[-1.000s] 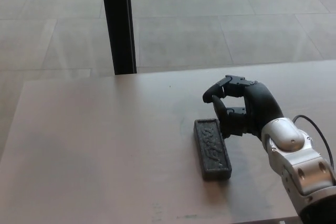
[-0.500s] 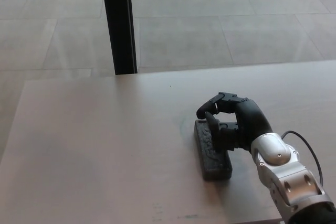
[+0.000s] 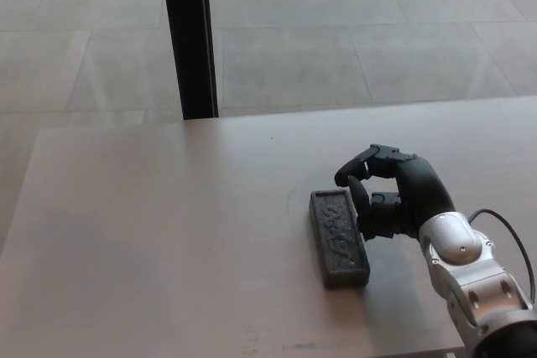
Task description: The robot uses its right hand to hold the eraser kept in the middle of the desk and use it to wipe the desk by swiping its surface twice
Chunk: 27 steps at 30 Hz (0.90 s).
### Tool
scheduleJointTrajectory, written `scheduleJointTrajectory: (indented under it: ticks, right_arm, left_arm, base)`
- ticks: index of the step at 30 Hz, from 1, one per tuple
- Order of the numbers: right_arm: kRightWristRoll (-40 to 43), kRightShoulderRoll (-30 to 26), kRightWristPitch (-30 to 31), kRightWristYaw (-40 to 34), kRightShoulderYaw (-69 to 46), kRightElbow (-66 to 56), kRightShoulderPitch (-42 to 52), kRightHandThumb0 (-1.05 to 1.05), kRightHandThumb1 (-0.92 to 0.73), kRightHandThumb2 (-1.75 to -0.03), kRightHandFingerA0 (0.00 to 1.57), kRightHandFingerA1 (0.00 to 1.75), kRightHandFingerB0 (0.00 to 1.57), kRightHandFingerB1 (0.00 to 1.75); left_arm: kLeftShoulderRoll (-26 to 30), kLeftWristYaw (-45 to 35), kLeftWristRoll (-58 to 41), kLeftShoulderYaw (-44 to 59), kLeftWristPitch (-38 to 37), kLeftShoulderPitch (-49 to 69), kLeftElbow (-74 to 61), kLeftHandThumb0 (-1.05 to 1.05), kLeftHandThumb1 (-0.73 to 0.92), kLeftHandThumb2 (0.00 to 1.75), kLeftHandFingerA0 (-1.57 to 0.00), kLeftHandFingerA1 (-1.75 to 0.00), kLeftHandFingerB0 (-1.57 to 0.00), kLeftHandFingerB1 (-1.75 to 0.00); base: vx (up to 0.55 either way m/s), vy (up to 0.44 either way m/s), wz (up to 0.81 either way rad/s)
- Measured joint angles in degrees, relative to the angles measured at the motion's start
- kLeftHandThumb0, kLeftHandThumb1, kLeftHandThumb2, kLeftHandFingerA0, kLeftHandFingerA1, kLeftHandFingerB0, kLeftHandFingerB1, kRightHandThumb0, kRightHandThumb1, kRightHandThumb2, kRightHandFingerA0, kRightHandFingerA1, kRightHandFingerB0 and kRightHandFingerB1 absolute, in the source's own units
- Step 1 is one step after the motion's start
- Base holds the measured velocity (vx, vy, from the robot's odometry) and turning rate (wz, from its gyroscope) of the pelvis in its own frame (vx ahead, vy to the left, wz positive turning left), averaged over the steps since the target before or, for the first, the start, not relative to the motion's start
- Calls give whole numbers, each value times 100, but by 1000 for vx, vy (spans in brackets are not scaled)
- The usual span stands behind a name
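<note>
clearly the fingers [image 3: 362, 163] of the right hand [image 3: 394, 199] are curled but parted, holding nothing; the thumb and lower fingers sit just beside the eraser's right long edge, perhaps touching it, though the head view does not settle that. the eraser [image 3: 338, 236], a dark rectangular block, lies flat near the middle of the counter [image 3: 151, 241], its long side running away from the robot. behind the hand, the silver wrist and forearm [image 3: 470, 282] come in from the lower right, with a thin black cable looping off them. beyond the counter's far edge a black post [image 3: 190, 35] stands on the tiled floor. by my reading the grasp is not yet made, so both swipes are left. the left hand is out of view.
</note>
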Motion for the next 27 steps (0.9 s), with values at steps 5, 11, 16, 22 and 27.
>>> scheduleJointTrajectory:
  ticks: [5,11,16,22,27]
  right_arm:
    - [-48,-11,-101,-31,-8,92,77,-32,-59,-107,97,175,80,163]
    - [-128,122,-171,-32,137,57,91,-35,-61,-97,97,175,69,173]
    - [-166,194,-193,-20,171,8,-90,-34,-58,-99,94,175,67,175]
    - [-196,170,-339,34,155,38,-340,-33,-61,-91,91,175,65,175]
    - [-253,137,-493,66,173,72,-364,-34,-60,-93,93,175,68,175]
  left_arm:
    - [0,4,4,-41,0,-12,13,-43,69,60,-77,-77,-63,-65]
    - [-1,16,-1,-93,1,13,-64,-46,52,93,-73,-80,-56,-70]
    - [-1,17,-13,-83,2,28,-55,-42,68,60,-76,-77,-62,-65]
    - [-8,23,-20,-89,3,67,-104,-46,51,93,-75,-81,-57,-70]
    - [-11,43,-20,-94,4,67,-109,-46,51,94,-74,-82,-55,-70]
  base:
    - [0,0,0]
    - [0,0,0]
    - [0,0,0]
    - [0,0,0]
    - [0,0,0]
